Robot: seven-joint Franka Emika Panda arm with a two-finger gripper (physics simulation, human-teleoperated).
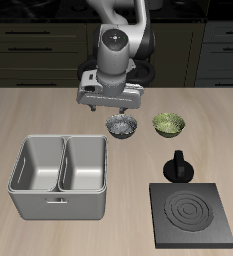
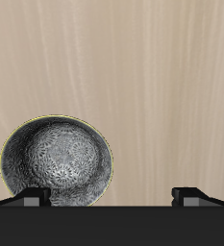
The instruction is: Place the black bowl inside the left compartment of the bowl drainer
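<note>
The stove plate [image 1: 192, 213] lies nearest. The bowl drainer [image 1: 60, 177], its wells bare, is set beside it. The gripper [image 1: 113, 108] is held spread and unladen above the black bowl [image 1: 122, 126], on the table. A rim grasp could be missed, being off-centre. The green bowl [image 1: 169, 124] stands close by.

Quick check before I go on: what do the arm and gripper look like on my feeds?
The arm is white and grey with rounded casings and a dark round joint cap. The gripper has a grey, boxy body with short black fingers. No cables visible.
</note>
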